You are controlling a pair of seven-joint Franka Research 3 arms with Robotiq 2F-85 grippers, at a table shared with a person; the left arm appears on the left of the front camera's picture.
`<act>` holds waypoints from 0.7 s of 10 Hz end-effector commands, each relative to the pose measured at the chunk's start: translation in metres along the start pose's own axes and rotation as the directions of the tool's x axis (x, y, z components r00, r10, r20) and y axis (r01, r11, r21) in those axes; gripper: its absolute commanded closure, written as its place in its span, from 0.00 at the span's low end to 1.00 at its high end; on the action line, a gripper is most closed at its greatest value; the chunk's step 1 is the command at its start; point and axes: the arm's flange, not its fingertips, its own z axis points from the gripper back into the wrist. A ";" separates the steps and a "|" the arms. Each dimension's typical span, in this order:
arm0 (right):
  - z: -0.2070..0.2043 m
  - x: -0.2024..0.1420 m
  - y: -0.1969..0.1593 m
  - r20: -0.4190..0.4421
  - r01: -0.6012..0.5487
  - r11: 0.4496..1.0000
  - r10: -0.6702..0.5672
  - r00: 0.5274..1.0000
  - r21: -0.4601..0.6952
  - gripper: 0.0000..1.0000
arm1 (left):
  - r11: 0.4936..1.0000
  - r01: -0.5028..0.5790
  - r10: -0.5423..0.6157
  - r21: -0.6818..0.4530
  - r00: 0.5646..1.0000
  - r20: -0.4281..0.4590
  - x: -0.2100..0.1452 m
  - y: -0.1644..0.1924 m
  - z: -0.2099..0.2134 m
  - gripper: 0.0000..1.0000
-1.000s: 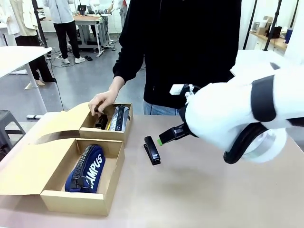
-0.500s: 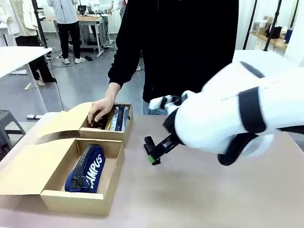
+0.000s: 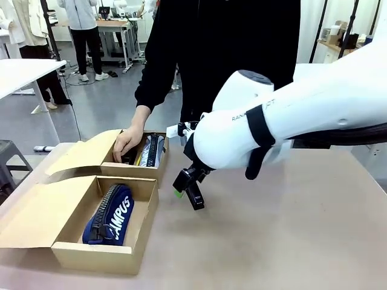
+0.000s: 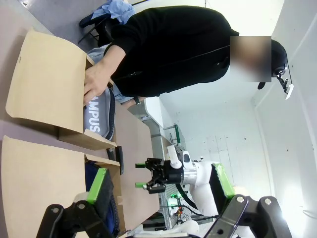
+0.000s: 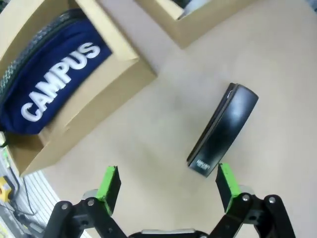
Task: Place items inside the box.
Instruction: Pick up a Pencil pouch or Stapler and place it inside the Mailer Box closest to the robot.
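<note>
Counting what lies on the table: two open cardboard boxes stand side by side at the robot's left, each with its lid flap folded outward. There are two zip pouches in the boxes and one black stapler out on the bare tabletop.

The near box holds one navy pouch lettered "CAMPUS", lying lengthwise with its zip uppermost. The far box holds one grey pouch, whose lettering shows in the left wrist view. A thin yellow strip lies beside it, too little of it showing to tell what it is. One person's hand reaches into the far box's left end, fingers curled down over something dark that it mostly hides.

The stapler lies flat, just off the far box's right corner and apart from both boxes.

The right arm reaches across the middle of the table, its wrist bent steeply down. The right gripper hangs low over the stapler. In its own wrist view the right gripper has its jaws spread wide with nothing between the pads. The stapler's near end sits just inside one green pad, and I cannot tell whether they touch.

The left gripper is rolled on its side and looks across the boxes towards the person. Its jaws stand wide with nothing between them.
</note>
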 end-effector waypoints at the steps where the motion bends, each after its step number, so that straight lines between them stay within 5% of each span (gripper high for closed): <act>1: -0.018 0.030 -0.005 -0.058 0.106 0.994 -0.108 0.992 -0.039 0.00 | 1.000 0.020 -0.020 -0.023 1.000 0.013 0.000 0.000 -0.001 0.00; 3: -0.035 0.035 -0.026 -0.062 0.216 0.969 -0.224 0.973 -0.124 0.00 | 1.000 0.020 -0.020 -0.023 1.000 0.013 0.000 0.000 -0.001 0.00; 7: -0.068 0.033 -0.034 -0.117 0.258 0.956 -0.275 0.954 -0.142 0.00 | 1.000 0.020 -0.020 -0.023 1.000 0.013 0.000 0.000 -0.001 0.00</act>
